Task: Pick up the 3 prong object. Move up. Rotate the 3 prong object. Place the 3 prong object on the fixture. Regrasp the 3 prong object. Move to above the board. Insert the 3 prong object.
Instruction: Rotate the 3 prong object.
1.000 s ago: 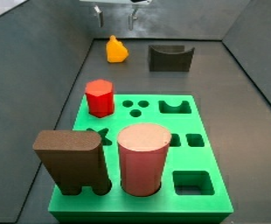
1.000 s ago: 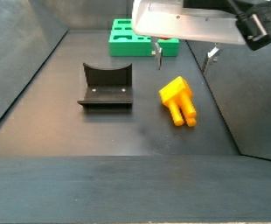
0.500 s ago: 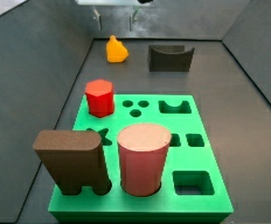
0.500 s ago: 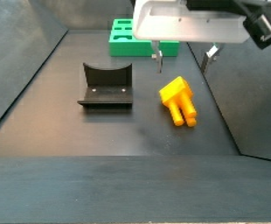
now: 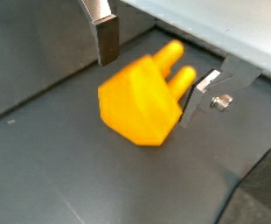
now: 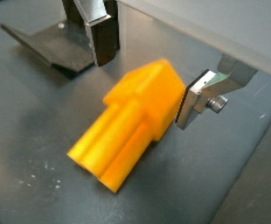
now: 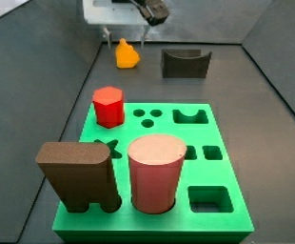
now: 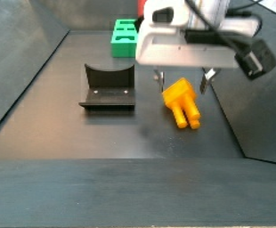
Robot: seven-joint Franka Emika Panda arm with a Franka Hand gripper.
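**Mia:** Where is the 3 prong object point(image 8: 181, 101) now?

**Tom:** It lies on the dark floor, right of the middle in a side view. The fixture point(image 8: 107, 86) sits to its left, well apart. In another side view the yellow piece is near the top, left of the middle, far from the green board point(image 7: 154, 181) that fills the lower half.

**Mia:** And the gripper point(image 6: 148, 65)?

**Tom:** It hangs right over the yellow piece. The two fingers point(image 6: 104, 39) stand spread wide, one on each side of the block. Nothing is held. In both wrist views there is a gap between the left pad and the yellow side.

**Mia:** So which step is this?

**Tom:** Most likely the first one, the pick up.

**Mia:** How should the robot do it well?

**Tom:** It should go down until the pads are level with the thick part of the block, not the prongs. Then it should squeeze slowly. The block looks a bit turned between the fingers, so a fast squeeze could push it sideways. The prongs should stay free, since they have to go into the three small round holes point(image 7: 147, 116) later.
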